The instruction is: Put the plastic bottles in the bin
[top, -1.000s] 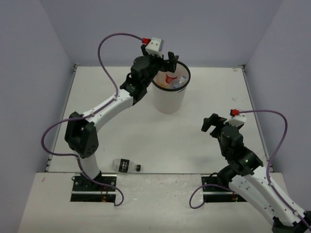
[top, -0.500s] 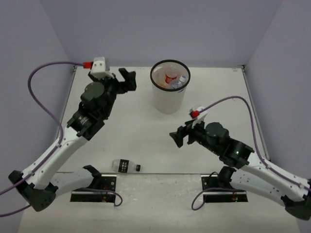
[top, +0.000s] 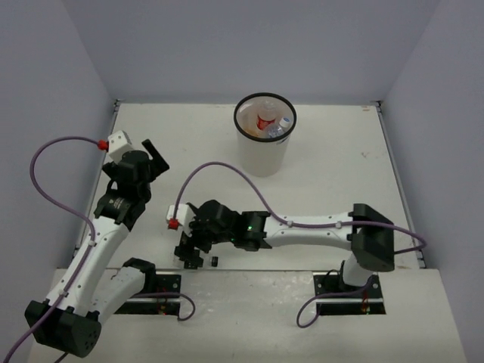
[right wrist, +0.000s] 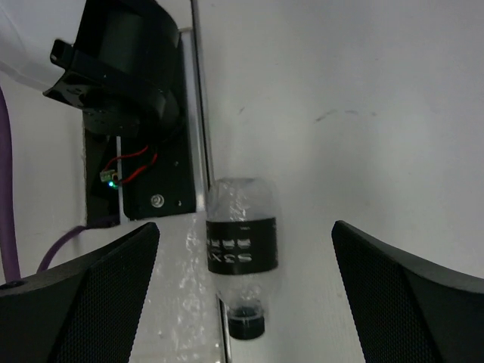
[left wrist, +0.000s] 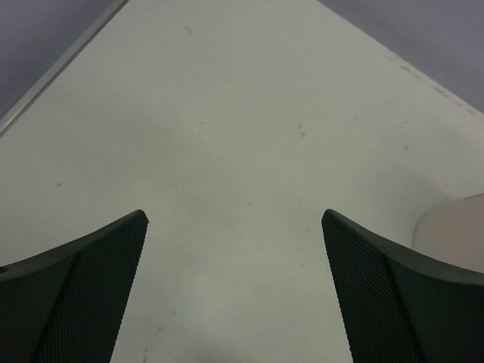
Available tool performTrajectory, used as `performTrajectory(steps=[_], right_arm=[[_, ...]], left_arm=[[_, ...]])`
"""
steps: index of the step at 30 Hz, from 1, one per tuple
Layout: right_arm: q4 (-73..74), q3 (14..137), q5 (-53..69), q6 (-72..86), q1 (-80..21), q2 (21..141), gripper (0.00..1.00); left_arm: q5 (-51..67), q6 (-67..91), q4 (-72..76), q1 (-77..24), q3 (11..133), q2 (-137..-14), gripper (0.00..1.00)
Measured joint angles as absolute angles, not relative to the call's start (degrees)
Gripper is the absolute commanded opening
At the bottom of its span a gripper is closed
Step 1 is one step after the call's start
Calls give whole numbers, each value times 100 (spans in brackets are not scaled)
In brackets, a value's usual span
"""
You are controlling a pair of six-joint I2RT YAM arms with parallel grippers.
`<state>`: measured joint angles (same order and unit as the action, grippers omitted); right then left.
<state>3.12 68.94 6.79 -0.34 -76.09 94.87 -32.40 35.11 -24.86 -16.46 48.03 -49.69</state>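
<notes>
1. The right arm reaches low across the near edge of the table (top: 333, 189) toward the left side. The right gripper (right wrist: 246, 225) hangs right over the black-labelled bottle (right wrist: 242, 246).
2. Its claw is spread wide, one mesh-faced finger out on each side of the bottle. Neither finger touches the bottle, and nothing is gripped.
3. That bottle lies on its side along the seam at the table's near edge, just beside the left arm's black base plate (right wrist: 147, 193). The wrist view shows a clear body, a black label band, and a black cap (right wrist: 246, 325) pointing toward the bottom of the view.
4. From the top camera the gripper covers nearly all of the bottle.
5. The left gripper (left wrist: 234, 219) is held up over the left side of the table, well apart from the bin (top: 263, 155). Its jaws are also wide and it is empty, with only bare white tabletop between the two dark fingers.
6. The bin stands upright at the far middle of the table, white with a thin black rim, and neither arm is near it.
7. Inside the bin, a red-labelled bottle (top: 264, 121) leans near the centre. A clear bottle (top: 282, 124) with a touch of blue sits beside it on the right.
8. There is a hint of orange low on the bin's left inner side. I cannot make out what it is, nor count everything in there.
9. The right arm's purple cable (top: 227, 168) loops high over the table between the bin and the gripper.
</notes>
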Motion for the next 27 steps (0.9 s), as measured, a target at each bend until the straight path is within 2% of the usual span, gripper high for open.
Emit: performTrajectory(steps=[4, 11, 15, 17, 18, 19, 20, 21, 27], right_arm=[[109, 7201, 956, -89, -7761, 10571, 99], [96, 7307, 958, -35, -7767, 11527, 98], [-276, 7152, 764, 134, -7798, 11642, 81], [-544, 7018, 675, 234, -7800, 11623, 67], [-657, 6947, 629, 256, -7802, 11604, 30], [-739, 6863, 562, 290, -7802, 11580, 30], [-890, 6737, 514, 327, -7800, 11522, 21], [-946, 6606, 456, 345, -7800, 11408, 17], [-946, 6175, 216, 311, -7610, 10363, 16]], left_arm=[[-3218, 3743, -2693, -1248, 4708, -5135, 100], [-3100, 3851, -2768, -1201, 4563, -4620, 100], [-3018, 3854, -2748, -1201, 4563, -4467, 100], [-2955, 3854, -2749, -1201, 4562, -4482, 100], [-2914, 3854, -2748, -1201, 4560, -4497, 100], [-2872, 3854, -2746, -1201, 4556, -4513, 100], [-2831, 3854, -2742, -1201, 4545, -4526, 100], [-2799, 3854, -2742, -1201, 4540, -4541, 100], [-2673, 3852, -2700, -1201, 4536, -4630, 100]])
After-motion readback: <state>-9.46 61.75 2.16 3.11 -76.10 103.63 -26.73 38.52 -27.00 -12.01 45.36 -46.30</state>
